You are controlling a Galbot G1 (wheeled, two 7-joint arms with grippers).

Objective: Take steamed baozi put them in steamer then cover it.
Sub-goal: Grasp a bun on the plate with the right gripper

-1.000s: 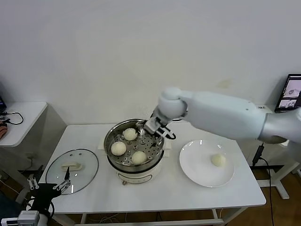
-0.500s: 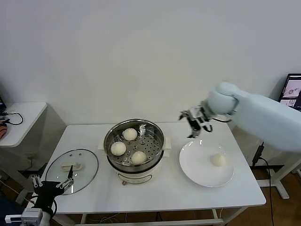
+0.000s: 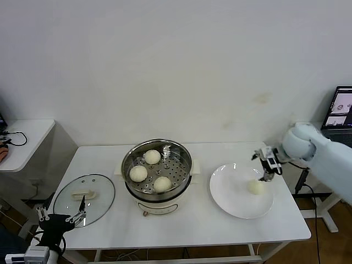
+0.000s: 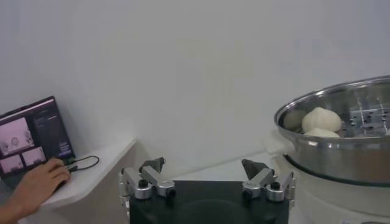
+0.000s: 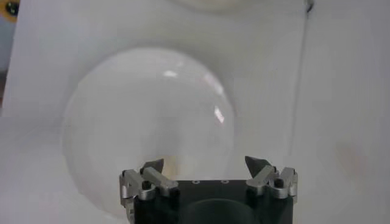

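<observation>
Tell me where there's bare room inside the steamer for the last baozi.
The steamer tray is bare on its right side, bordered by the rim and the back baozi and front baozi. The left side is crowded by the third baozi. The last baozi sits on the plate under the open right gripper.
</observation>
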